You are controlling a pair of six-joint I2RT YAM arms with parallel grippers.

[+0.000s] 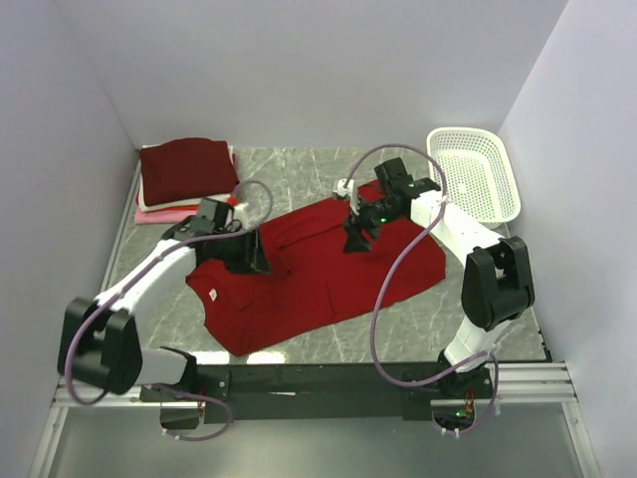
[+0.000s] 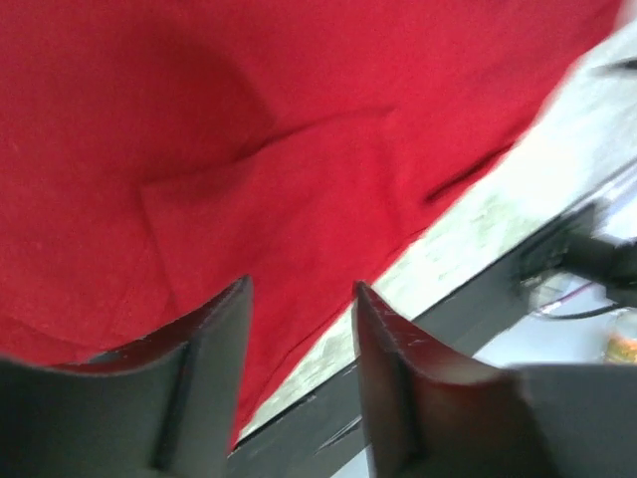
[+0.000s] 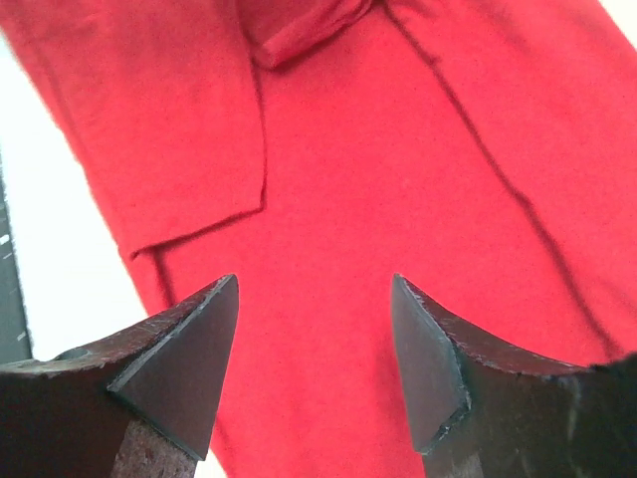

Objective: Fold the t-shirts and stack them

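Red cloth fills the middle of the top view: a bright red t-shirt (image 1: 318,284) lies spread on the grey marble table (image 1: 448,309). A folded stack of t-shirts (image 1: 187,171), maroon on top, sits at the far left and a white basket (image 1: 478,174) at the far right. The left gripper (image 1: 254,254) is over the shirt's left part, the right gripper (image 1: 358,237) near its far edge. In the left wrist view, the fingers (image 2: 214,339) stand partly apart with nothing between them and red fabric below. In the right wrist view, the fingers (image 3: 189,339) are spread wide and empty above flat red cloth.

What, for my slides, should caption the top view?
Left hand and right hand over a spread red t-shirt; folded stack behind.
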